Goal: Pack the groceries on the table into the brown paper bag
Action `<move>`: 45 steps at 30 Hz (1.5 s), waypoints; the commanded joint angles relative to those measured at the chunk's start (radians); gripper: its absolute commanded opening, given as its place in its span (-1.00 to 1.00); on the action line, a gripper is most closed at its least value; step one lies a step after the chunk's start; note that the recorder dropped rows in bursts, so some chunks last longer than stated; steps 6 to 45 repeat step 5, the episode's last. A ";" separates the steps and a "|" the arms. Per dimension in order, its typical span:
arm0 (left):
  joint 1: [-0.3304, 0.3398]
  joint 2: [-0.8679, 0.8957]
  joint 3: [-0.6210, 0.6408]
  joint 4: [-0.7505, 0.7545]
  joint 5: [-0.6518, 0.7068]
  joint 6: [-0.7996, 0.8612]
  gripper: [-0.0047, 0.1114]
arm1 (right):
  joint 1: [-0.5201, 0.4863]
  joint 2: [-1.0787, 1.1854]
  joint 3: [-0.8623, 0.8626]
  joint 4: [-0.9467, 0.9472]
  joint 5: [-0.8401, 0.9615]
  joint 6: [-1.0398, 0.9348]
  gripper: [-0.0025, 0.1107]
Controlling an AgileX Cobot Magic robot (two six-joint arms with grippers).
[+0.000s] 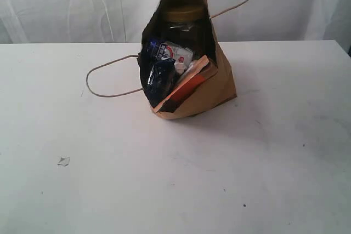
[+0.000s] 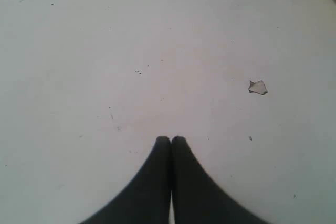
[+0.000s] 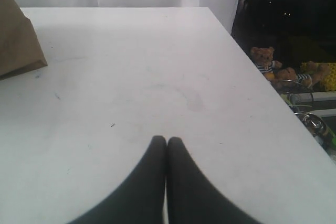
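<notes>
With both pairs of jaws closed and empty, the brown paper bag (image 1: 222, 83) leans on the worktop (image 1: 274, 163) holding the groceries (image 1: 175, 54), and I fear the noodle pack (image 1: 160, 80) and orange-brown pouch (image 1: 189, 87) at its mouth may slide out if it tips.

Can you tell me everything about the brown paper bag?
The brown paper bag is creased kraft paper and sits on the white table. Its mouth gapes toward the camera. Two thin cord loop handles stick out, one sideways and one up. Inside it you can see a yellow-lidded jar, a blue-white carton, a dark-blue pack and an orange pouch. Nothing else touches it.
</notes>
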 commanded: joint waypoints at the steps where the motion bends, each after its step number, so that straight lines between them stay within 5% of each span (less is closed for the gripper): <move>1: -0.008 0.001 0.004 -0.011 -0.005 0.000 -0.92 | -0.005 -0.008 0.001 -0.005 -0.004 0.004 -0.96; 45: -0.008 0.001 0.004 -0.011 -0.005 0.000 -0.92 | -0.005 -0.008 0.001 -0.005 -0.004 0.004 -0.96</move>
